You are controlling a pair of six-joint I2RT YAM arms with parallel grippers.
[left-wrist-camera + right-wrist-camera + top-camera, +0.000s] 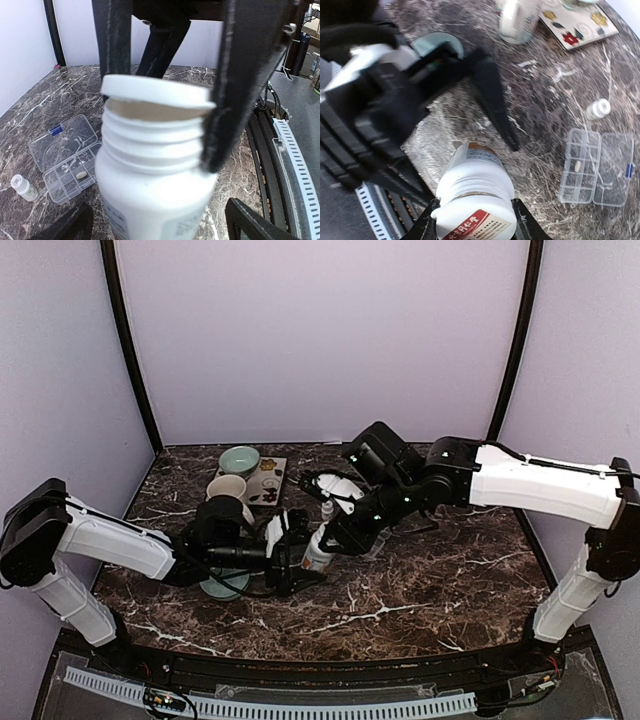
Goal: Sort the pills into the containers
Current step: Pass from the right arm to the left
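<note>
1. The step in hand looks like getting the cap off the white pill bottle. The cap sits crooked on the threaded neck, raised on one side, so I judge it loosened but not yet taken away.
2. To do this well, close the left gripper on the bottle's body. Then lift the cap straight along the neck with the right gripper, since a pull from one side could flick the cap off or tip the bottle.
3. Have the bottle upright and steady until the cap is clear, or pills may spill onto the table.
4. Put the cap down on the side of the bottle away from the pill organiser, so the pouring path is free.
5. The pill organiser lies on the table to the right of the bottle, a little toward the far side and apart from it. Its lid is swung open flat, and one pale pill lies in a compartment. A small white-capped bottle stands further toward the far side.
6. The left gripper is spread wide, with one finger on each side of the bottle's body, and it clamps nothing.
7. The right gripper is closed partway on the bottle's cap, a finger on each side of it, and holds it firmly. Whether the bottle's base rests on the table I cannot tell.
</note>
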